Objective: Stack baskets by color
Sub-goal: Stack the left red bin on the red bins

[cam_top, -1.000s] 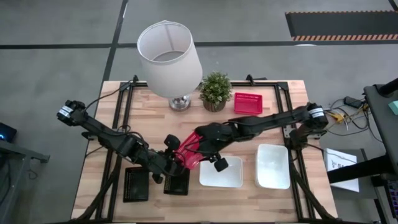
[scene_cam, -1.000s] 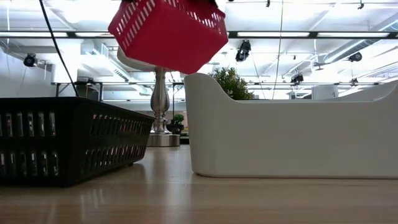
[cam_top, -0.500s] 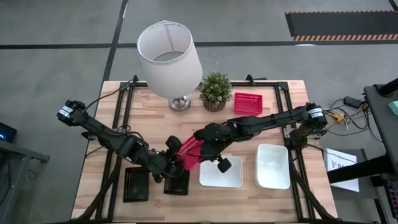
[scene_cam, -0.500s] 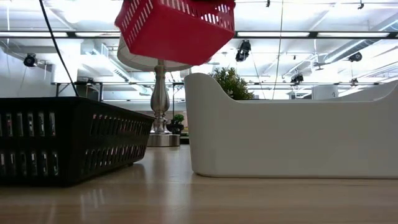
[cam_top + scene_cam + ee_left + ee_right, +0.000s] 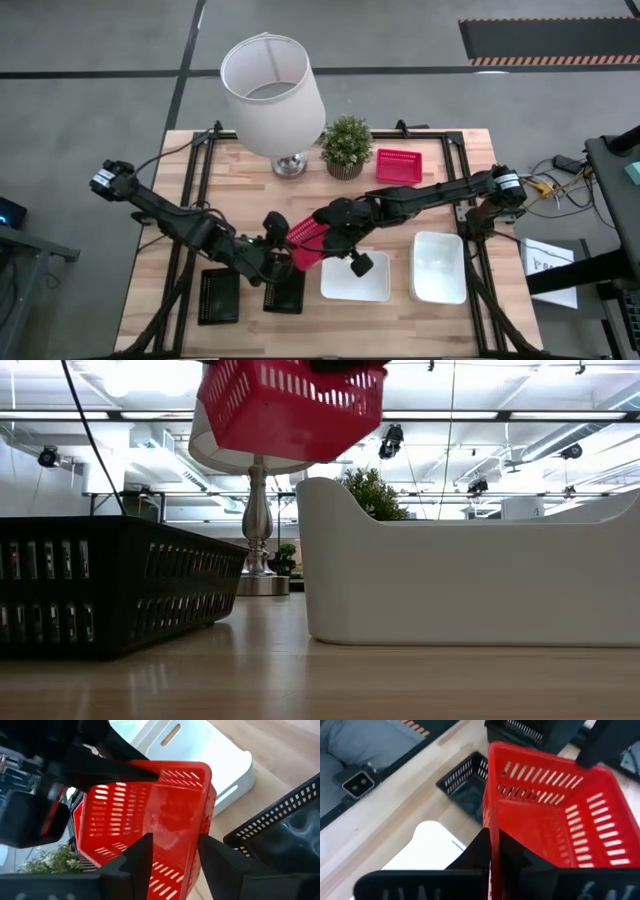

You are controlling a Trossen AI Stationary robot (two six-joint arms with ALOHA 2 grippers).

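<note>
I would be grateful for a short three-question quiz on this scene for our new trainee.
1. Which gripper is clamped on the raised red basket? A) left B) right C) neither
2. True or false: that basket rests on the table.
3. Fill in: the second red basket lies beside the ____.

Key
1. B: the right gripper pinches its wall.
2. False: the low view shows it in the air.
3. plant
</note>
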